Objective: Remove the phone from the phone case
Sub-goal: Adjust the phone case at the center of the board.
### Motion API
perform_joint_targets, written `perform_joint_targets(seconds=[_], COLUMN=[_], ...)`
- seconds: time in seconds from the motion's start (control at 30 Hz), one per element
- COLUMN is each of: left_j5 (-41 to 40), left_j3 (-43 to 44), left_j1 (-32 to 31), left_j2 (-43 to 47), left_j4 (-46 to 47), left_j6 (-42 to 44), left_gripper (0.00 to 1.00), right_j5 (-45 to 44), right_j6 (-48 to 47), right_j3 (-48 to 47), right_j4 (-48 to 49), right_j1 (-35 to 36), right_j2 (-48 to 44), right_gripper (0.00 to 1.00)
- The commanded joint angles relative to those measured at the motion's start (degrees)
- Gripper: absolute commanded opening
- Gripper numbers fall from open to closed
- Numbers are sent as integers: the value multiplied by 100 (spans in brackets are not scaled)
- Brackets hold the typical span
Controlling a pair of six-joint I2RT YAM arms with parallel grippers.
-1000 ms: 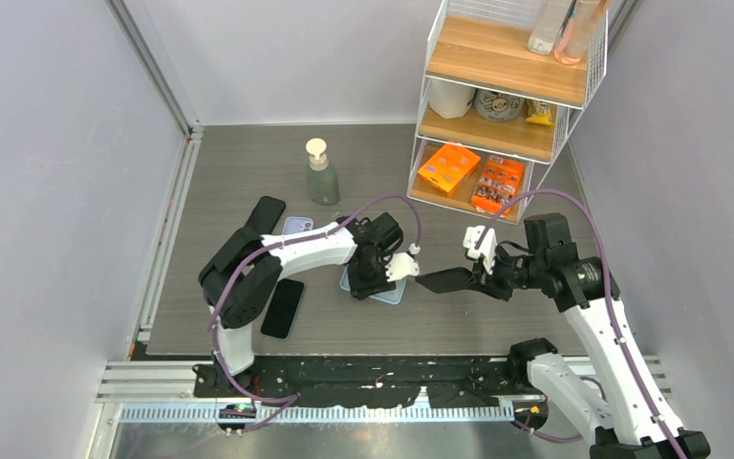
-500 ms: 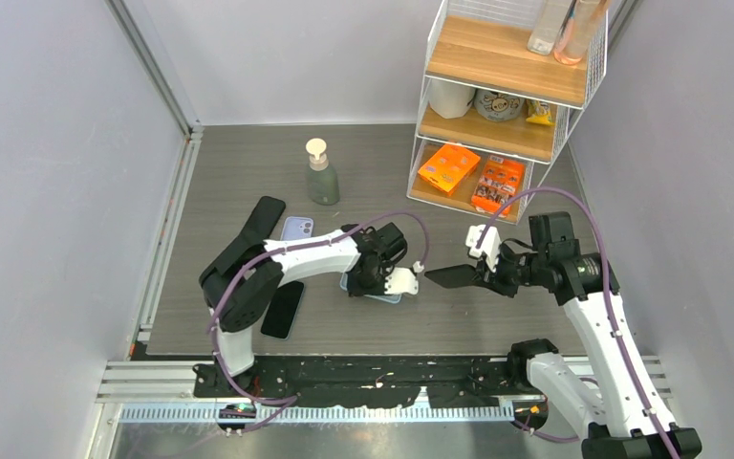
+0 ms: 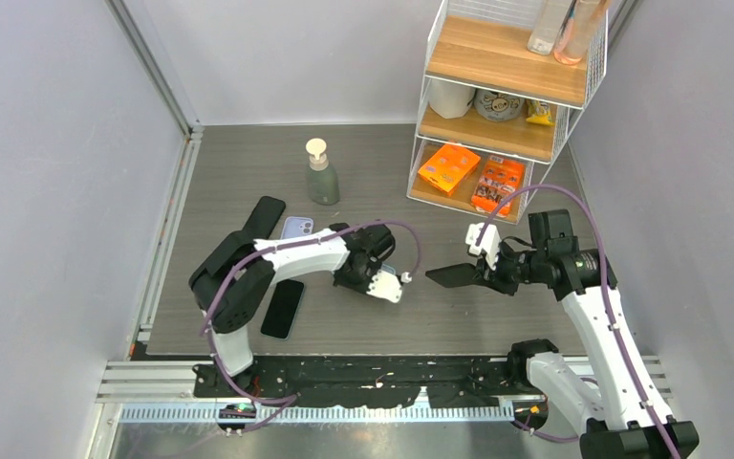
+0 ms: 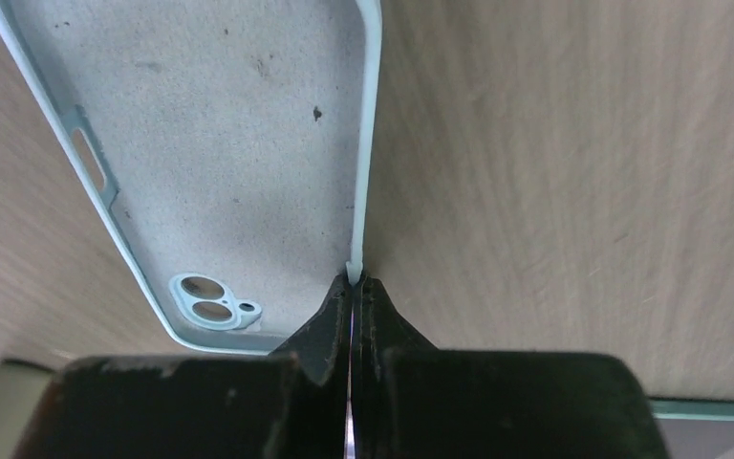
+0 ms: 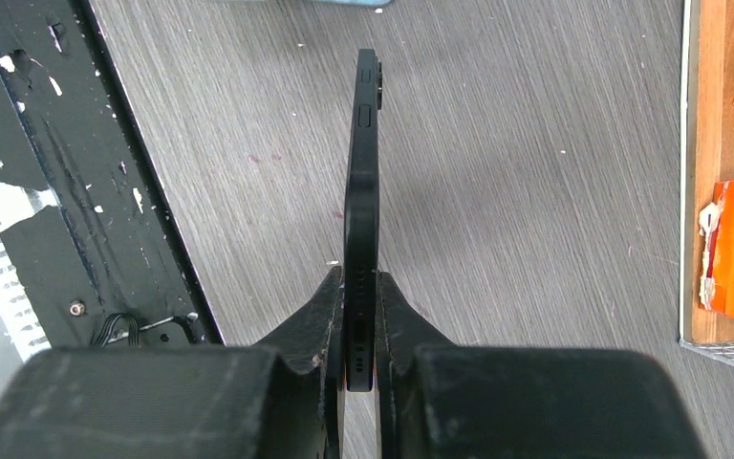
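One phone (image 5: pixel 361 172), on edge in right pincer (image 5: pixel 360 279), long axis pointing left

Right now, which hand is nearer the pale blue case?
Left. The left hand pinches the case rim; the right hand holds the black phone apart from it.

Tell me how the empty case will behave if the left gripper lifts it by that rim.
Probably floppy: the left gripper pinches only a thin side wall of the case, so it may flex and sag. Likely light, being an empty shell. That narrow pinch might let it twist or slip free.
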State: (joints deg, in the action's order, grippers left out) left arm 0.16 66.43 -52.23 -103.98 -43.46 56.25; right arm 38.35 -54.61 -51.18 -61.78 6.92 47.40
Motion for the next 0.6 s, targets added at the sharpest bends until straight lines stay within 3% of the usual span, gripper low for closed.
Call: perform_joint_targets(seconds=[0.0, 0.27, 0.57], left_j5=[-1098, -1504, -1380], left_j3=[-147, -662, -412], left_j1=[571, 926, 1013], left_j2=[112, 521, 669], left_j4=[-308, -1, -183], left_j6=[1073, 3184, 4437], left_gripper=[0, 0, 0], right_j5=[246, 377, 477], right_j6=[-141, -198, -199], right_j3=[-157, -173, -128], right_j4=[219, 274, 362], right_j1=[-57, -106, -151], right_j2=[18, 169, 271], right_gripper=[5, 5, 5])
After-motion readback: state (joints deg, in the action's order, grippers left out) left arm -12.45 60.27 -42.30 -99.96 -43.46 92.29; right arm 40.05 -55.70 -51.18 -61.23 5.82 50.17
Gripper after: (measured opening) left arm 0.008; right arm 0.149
